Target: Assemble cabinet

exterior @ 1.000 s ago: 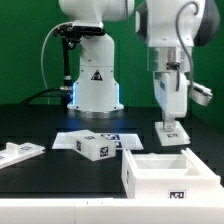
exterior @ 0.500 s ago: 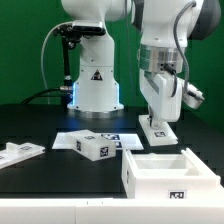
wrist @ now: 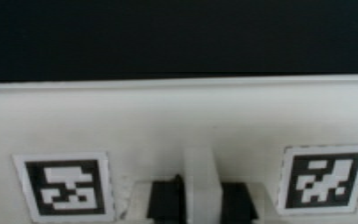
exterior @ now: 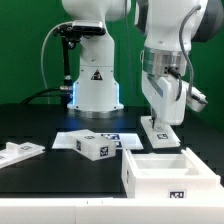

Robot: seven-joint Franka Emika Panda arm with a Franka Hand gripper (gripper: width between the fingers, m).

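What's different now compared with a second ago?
The end effector, gripping the flat white plastic tagged panel, tilted and swung toward the exterior view's left, then eased slightly back right. Nothing was let go. The open white plastic box and the small white tagged block stayed put.

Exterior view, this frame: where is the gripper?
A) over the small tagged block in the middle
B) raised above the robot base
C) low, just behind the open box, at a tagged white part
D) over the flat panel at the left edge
C: the gripper sits low just behind the open box, at a tagged white part, well away from the small block and the flat panel.
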